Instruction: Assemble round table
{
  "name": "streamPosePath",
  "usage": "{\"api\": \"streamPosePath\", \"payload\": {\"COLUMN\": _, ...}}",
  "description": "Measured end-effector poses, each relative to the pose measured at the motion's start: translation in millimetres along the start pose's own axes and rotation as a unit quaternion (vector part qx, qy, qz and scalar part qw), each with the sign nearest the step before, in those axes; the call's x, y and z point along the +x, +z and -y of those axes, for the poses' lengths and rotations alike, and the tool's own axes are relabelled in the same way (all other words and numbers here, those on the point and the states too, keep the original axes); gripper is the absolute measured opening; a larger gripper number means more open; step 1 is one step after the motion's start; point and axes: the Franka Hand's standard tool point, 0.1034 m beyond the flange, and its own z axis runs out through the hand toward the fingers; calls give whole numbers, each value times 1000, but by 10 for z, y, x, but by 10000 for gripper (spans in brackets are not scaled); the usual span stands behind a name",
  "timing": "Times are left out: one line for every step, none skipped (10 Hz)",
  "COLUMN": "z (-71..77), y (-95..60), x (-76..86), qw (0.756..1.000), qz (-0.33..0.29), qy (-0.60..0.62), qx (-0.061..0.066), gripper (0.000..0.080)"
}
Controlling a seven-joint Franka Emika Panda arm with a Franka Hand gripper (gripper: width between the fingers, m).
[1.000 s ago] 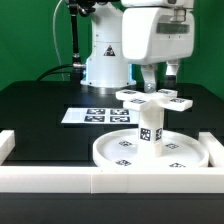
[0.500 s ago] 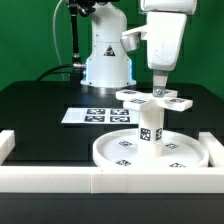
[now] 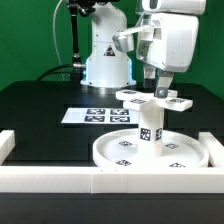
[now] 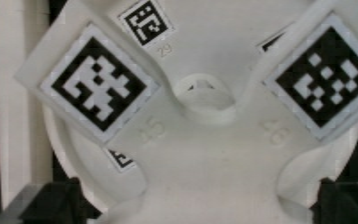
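Turned since before, released pincer (image 3: 160, 92) hovers above foot piece (image 3: 153, 97); marker board (image 3: 95, 116) beside.

foot piece (image 3: 152, 97) on post (image 3: 150, 128), post on disc (image 3: 120, 152)

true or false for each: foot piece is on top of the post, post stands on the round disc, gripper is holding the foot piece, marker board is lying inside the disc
1. The foot piece sits on top of the post: true.
2. The post stands upright on the round disc: true.
3. The gripper is clamped on the foot piece: false, its jaws are open.
4. The marker board lies inside the disc: false, it lies flat on the table behind the disc.
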Motion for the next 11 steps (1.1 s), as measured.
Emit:
{"api": "streamPosePath", "payload": {"z": 2, "y": 5, "x": -1, "qw": 1000, "qz": 0, "qy": 8, "qx": 0, "gripper": 649}}
{"api": "streamPosePath", "payload": {"z": 5, "y": 10, "x": -2, "qw": 1000, "qz": 0, "qy": 8, "qx": 1, "gripper": 649}}
{"api": "streamPosePath", "payload": {"z": 12, "y": 30, "x": -1, "qw": 1000, "qz": 0, "qy": 8, "qx": 3, "gripper": 649}}
{"api": "streamPosePath", "payload": {"z": 21, "y": 67, "x": -1, "qw": 1000, "qz": 1, "qy": 8, "qx": 6, "gripper": 649}}
{"api": "streamPosePath", "payload": {"z": 30, "y": 96, "x": -5, "qw": 1000, "qz": 1, "qy": 9, "qx": 8, "gripper": 649}}
{"api": "streamPosePath", "payload": {"z": 42, "y": 124, "x": -3, "qw": 1000, "qz": 1, "qy": 10, "qx": 11, "gripper": 649}}
{"api": "streamPosePath", "payload": {"z": 51, "y": 144, "x": 0, "qw": 1000, "qz": 1, "qy": 10, "qx": 12, "gripper": 649}}
{"api": "streamPosePath", "payload": {"z": 56, "y": 154, "x": 1, "qw": 1000, "qz": 1, "qy": 10, "qx": 13, "gripper": 649}}
{"api": "streamPosePath", "payload": {"z": 56, "y": 148, "x": -9, "qw": 1000, "qz": 1, "qy": 11, "qx": 13, "gripper": 649}}
{"api": "streamPosePath", "payload": {"z": 47, "y": 129, "x": -39, "qw": 1000, "qz": 2, "qy": 13, "qx": 12, "gripper": 512}}
{"api": "streamPosePath", "payload": {"z": 47, "y": 129, "x": -41, "qw": 1000, "qz": 2, "qy": 14, "qx": 12, "gripper": 512}}
